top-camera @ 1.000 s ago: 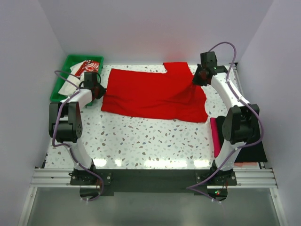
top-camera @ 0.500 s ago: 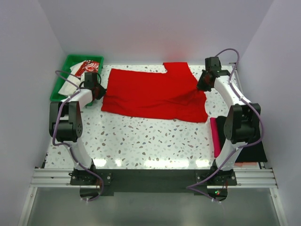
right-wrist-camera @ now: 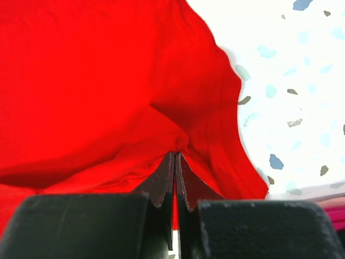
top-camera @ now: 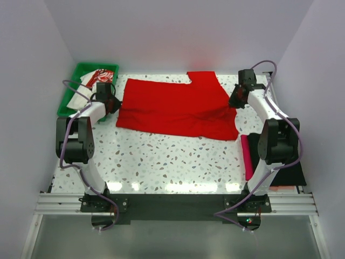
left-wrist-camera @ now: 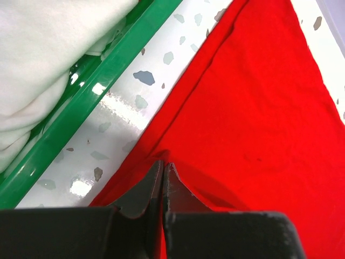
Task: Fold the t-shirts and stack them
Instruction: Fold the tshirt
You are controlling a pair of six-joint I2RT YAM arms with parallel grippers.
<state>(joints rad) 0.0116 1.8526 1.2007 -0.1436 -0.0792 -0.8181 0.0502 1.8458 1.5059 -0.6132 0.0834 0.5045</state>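
A bright red t-shirt (top-camera: 175, 108) lies spread across the far half of the table. My left gripper (top-camera: 112, 103) sits at its left edge, shut on a pinch of the red cloth (left-wrist-camera: 226, 108). My right gripper (top-camera: 235, 100) is at the shirt's right side, shut on a bunched fold of the red fabric (right-wrist-camera: 97, 81), which rises slightly toward it. A white t-shirt with a red print (top-camera: 92, 82) lies in the green tray (top-camera: 69, 97); its white cloth (left-wrist-camera: 48, 59) shows in the left wrist view. Folded magenta (top-camera: 247, 154) and black (top-camera: 294, 175) t-shirts lie at the right, partly hidden by the right arm.
The green tray's rim (left-wrist-camera: 102, 81) runs close beside my left gripper. White walls enclose the table on three sides. Speckled tabletop (top-camera: 167, 159) stretches between the red shirt and the arm bases.
My right gripper has drawn the red shirt's right side outward to the right and lower. The left gripper's jaws have closed fully on the shirt's left edge.
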